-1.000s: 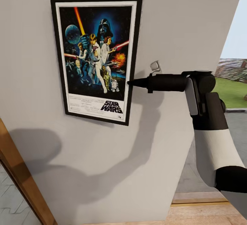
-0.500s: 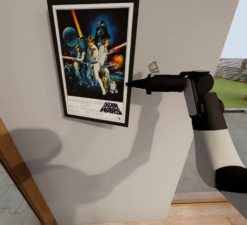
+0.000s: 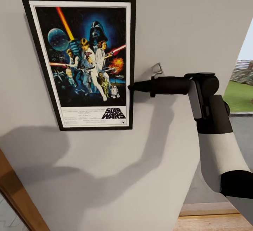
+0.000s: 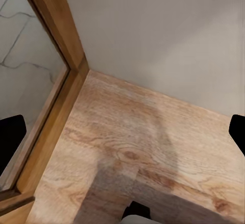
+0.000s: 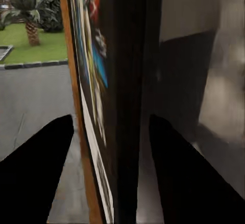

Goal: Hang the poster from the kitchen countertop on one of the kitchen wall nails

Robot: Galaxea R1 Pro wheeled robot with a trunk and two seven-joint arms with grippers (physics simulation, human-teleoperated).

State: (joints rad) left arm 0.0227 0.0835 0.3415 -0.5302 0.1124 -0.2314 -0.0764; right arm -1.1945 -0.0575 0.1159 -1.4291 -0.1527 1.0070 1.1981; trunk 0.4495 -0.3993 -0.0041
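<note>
From the head camera, your right gripper's fingers stand open around the right edge of the poster (image 3: 81, 60), flat against the pale grey wall (image 3: 196, 20). Your left wrist camera shows wood floor (image 4: 148, 152) between widely parted fingers (image 4: 11, 137). Your right wrist camera shows the poster's black frame edge (image 5: 127, 81) between the two fingers (image 5: 35, 173).

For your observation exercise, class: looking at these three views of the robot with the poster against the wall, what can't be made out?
1. Wall behind the poster: head view, hidden by the print itself.
2. Left gripper: left wrist view, fingers cut off by the edges.
</note>
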